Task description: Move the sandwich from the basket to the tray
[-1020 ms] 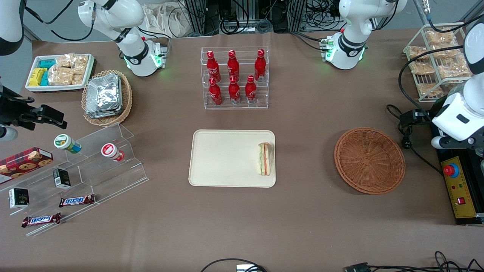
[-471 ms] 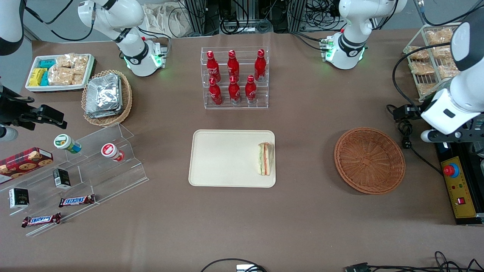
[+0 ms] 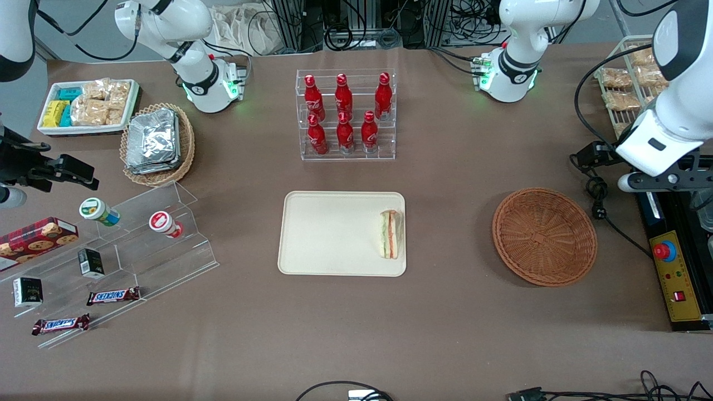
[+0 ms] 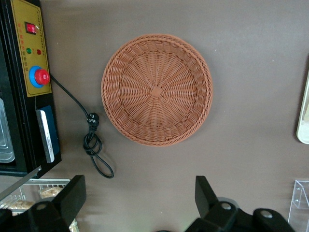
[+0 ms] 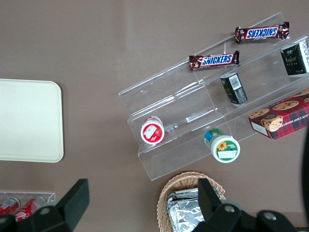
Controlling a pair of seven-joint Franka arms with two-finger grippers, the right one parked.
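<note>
Presently you have: sandwich (image 3: pixel 390 234) on tray (image 3: pixel 328 234), at its edge nearest the basket (image 3: pixel 544 236); basket holding nothing; gripper (image 4: pixel 140 205) raised over the worktop (image 3: pixel 445 323) beside the basket, fingers (image 4: pixel 72 195) apart.

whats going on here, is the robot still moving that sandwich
The triangular sandwich with green and orange filling already lies on the cream rectangular tray, near the edge facing the round reddish-brown wicker basket, which is empty. The left arm's gripper is open, holds nothing, and hangs high above the table beside the basket, toward the working arm's end.
</note>
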